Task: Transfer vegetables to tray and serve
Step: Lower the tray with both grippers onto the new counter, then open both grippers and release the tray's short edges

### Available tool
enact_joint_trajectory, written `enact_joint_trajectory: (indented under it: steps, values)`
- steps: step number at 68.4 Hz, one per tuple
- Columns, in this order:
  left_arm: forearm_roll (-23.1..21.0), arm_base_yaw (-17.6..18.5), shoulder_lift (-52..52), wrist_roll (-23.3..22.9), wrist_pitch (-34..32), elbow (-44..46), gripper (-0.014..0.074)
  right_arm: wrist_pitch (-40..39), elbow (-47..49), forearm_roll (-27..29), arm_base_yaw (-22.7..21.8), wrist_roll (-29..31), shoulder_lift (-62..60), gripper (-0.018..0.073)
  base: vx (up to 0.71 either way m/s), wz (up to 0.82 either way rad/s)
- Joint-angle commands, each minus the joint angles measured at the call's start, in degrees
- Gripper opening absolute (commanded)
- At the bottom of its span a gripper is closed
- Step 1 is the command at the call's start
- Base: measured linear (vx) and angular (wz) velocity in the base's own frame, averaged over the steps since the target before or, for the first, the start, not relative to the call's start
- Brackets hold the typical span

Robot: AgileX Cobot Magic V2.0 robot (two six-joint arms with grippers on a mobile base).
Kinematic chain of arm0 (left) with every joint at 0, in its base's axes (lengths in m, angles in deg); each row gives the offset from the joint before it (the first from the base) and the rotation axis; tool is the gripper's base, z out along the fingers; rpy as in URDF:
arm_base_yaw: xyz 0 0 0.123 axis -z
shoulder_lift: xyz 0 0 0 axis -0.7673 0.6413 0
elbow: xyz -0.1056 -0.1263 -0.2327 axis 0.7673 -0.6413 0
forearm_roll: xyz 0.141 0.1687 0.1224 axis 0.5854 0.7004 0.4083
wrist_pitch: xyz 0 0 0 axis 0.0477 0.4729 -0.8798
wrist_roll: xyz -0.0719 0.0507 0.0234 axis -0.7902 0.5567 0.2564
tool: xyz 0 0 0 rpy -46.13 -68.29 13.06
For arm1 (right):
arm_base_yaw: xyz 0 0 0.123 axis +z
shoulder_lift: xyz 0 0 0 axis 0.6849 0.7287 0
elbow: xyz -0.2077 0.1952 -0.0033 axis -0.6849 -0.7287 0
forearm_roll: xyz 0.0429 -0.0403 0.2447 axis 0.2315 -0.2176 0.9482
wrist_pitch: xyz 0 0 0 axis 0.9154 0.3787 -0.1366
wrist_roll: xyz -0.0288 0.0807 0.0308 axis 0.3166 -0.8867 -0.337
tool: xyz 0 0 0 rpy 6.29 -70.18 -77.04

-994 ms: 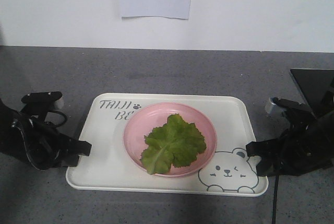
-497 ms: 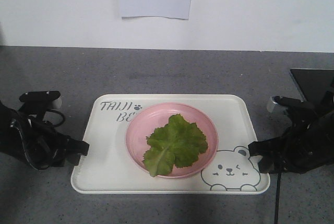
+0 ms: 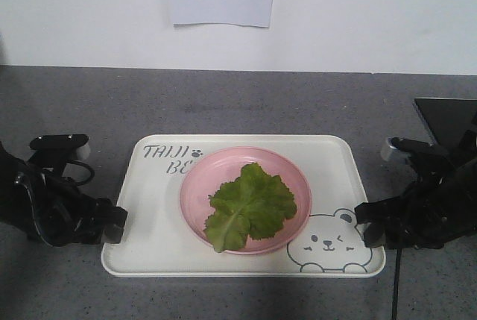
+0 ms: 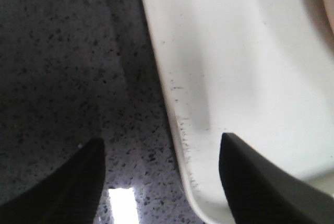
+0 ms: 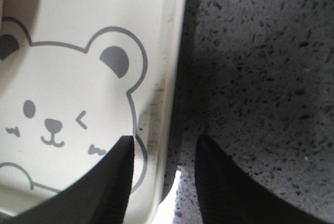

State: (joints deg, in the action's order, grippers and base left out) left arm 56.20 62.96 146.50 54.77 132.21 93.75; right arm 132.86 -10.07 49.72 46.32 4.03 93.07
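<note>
The lettuce leaf (image 3: pixel 250 205) lies on the pink plate (image 3: pixel 245 199), and the plate sits in the middle of the white tray (image 3: pixel 153 230) on the grey tabletop (image 3: pixel 238 104). So the moving of the greens looks finished, and the step in hand appears to be the grip on the tray for serving.

The left claw (image 3: pixel 116 221) sits low at the tray's left edge. In the left wrist view its two dark fingers (image 4: pixel 254 179) stand apart, one over the tray's floor and the other over the speckled tabletop, with the rim running between them. It is open and holds nothing.

The right claw (image 3: pixel 367 223) is at the opposite edge, next to the bear drawing (image 3: pixel 328 244). The right wrist view shows its fingers (image 5: pixel 104 185) straddling the rim too, with a narrower gap (the inner one covers part of the bear's outline), yet the rim is not visibly pinched, so this one also reads as open.

The next move would call for both claws to close on the rim at about the same time and then lift evenly. The plate only rests loose on the smooth tray, so a tilt or a lead by one side could let it slide. The rim is thin and rounded, so a shallow bite may slip.
</note>
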Motion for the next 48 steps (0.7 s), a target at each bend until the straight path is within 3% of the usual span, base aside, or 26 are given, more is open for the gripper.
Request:
enact_joint_trajectory:
  steps: [1,30,48]
  values:
    - [-0.91,0.12,-1.58,-0.43,-0.96,1.67,0.0465,-0.26,1.42,0.23,-0.12,0.44,-1.64,0.0297,0.0,0.0]
    - [-0.95,0.12,-1.58,-0.43,-1.3,1.67,0.0465,0.29,1.42,1.86,-0.12,0.44,-1.64,0.0297,0.0,0.0]
    - [-0.82,0.12,-3.96,1.53,-1.75,1.96,0.0465,2.5,1.42,1.8,-0.12,4.9,-3.8,0.0297,0.0,0.0]
